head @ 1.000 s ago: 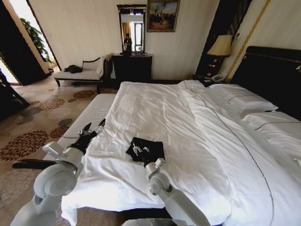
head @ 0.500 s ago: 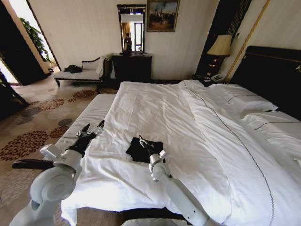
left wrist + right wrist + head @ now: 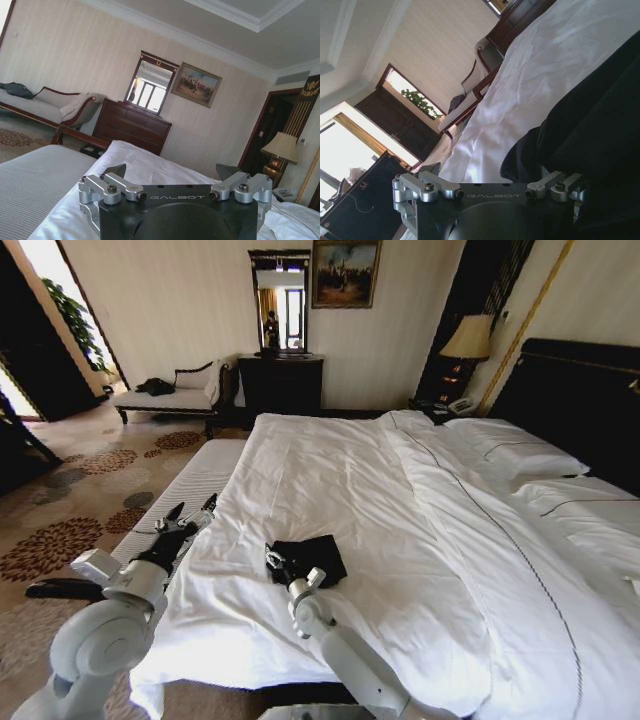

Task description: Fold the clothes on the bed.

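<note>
The clothes [image 3: 312, 556], a black T-shirt lying in a small folded bundle, rest on the white bed [image 3: 330, 470] near its front left part. My right gripper [image 3: 274, 560] is low at the bundle's left edge, open. In the right wrist view the black clothes [image 3: 592, 125] lie against one side of the right gripper [image 3: 500, 172], with white sheet past the other finger. My left gripper [image 3: 186, 517] hangs open over the bed's left edge, apart from the clothes. The left wrist view shows the left gripper [image 3: 171, 171] holding nothing.
A pale bench [image 3: 190, 490] runs along the bed's left side. Pillows [image 3: 520, 455] and a dark headboard [image 3: 590, 400] stand at the right. A chaise [image 3: 170, 395], a dresser [image 3: 280, 382] and a lamp [image 3: 470, 338] line the far wall. Patterned carpet lies to the left.
My right gripper has moved from over the middle of the clothes to their left edge and sunk lower. The bundle has changed outline a little. The left arm drifted slightly left.
</note>
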